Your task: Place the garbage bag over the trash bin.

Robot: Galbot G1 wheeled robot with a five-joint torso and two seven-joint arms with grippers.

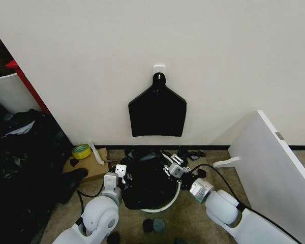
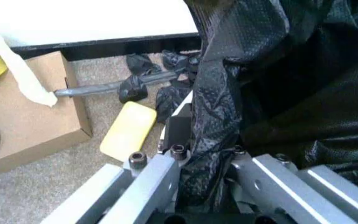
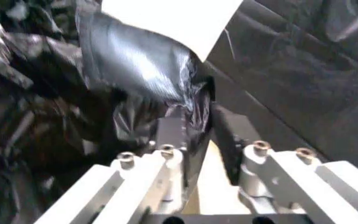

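Head view: left gripper (image 1: 121,171) at 9 o'clock and right gripper (image 1: 169,168) at 3 o'clock of the trash bin (image 1: 160,208), each with fingers clenched on the garbage bag (image 1: 147,183) draped across its mouth. Step in hand: seating the bag; next likely calls for drawing the film down over the rim. Open carpet nearby; cardboard box (image 1: 86,165) at 10 o'clock, wall beyond.
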